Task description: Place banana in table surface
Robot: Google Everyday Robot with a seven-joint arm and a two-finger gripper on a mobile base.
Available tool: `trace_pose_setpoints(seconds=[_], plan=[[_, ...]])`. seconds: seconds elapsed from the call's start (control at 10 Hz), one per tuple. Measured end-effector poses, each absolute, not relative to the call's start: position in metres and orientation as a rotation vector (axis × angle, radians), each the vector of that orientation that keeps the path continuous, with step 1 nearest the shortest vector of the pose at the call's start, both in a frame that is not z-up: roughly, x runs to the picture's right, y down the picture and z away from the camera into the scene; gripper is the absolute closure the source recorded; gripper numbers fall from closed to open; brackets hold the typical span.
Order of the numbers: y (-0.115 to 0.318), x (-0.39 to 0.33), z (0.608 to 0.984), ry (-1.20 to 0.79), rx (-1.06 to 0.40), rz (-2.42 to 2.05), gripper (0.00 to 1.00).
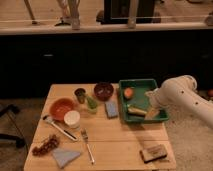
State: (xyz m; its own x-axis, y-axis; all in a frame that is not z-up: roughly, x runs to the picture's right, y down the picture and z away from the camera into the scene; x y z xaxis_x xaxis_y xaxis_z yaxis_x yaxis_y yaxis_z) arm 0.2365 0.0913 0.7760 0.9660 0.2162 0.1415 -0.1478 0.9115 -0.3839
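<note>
The banana [135, 110], pale yellow and slightly curved, lies inside the green bin [141, 86] near its front wall. A round orange fruit [128, 92] sits in the bin behind it. My gripper [150, 111], at the end of the white arm [176, 93], reaches over the bin from the right and is well above the banana's right end. The wooden plank table surface [117, 137] carries the bin at its back right.
On the table are a dark red bowl [103, 90], a dark cup [80, 94], a green vegetable piece [91, 102], an orange bowl [60, 107], a white cup [72, 119], a blue sponge [111, 109], a fork [87, 145], a blue cloth [65, 156] and a brown block [153, 152].
</note>
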Motion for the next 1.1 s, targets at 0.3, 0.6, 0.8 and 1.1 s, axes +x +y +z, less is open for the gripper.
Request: trace_pose_setpoints(seconds=[0.3, 0.6, 0.8, 1.1], plan=[[0.089, 0.242, 0.804, -0.187, -0.366, 0.217, 0.2], [0.093, 0.241, 0.829, -0.2, -0.378, 0.231, 0.2], [0.097, 0.244, 0.841, -0.206, -0.391, 0.25, 0.2], [0.102, 0.24, 0.851, -0.211, -0.402, 0.267, 0.2]])
